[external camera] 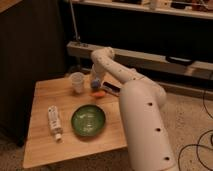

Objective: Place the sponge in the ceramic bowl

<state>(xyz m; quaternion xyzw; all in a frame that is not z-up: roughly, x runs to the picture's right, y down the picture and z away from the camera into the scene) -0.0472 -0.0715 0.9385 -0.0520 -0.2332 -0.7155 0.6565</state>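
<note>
The sponge (94, 83), a small light-blue block, shows at the tip of my gripper (95, 85), which hangs down from the white arm over the back of the table, just right of the cup. Whether the sponge rests on the table or is lifted is unclear. The ceramic bowl (88, 120), dark green and shallow, sits nearer the front of the table, below and slightly left of the gripper. Nothing lies in it.
A translucent white cup (77, 82) stands left of the gripper. A small orange piece (98, 93) lies just below it, and a dark object (111, 88) to its right. A white bottle (54, 121) lies left of the bowl. The wooden table (42, 150) ends close by.
</note>
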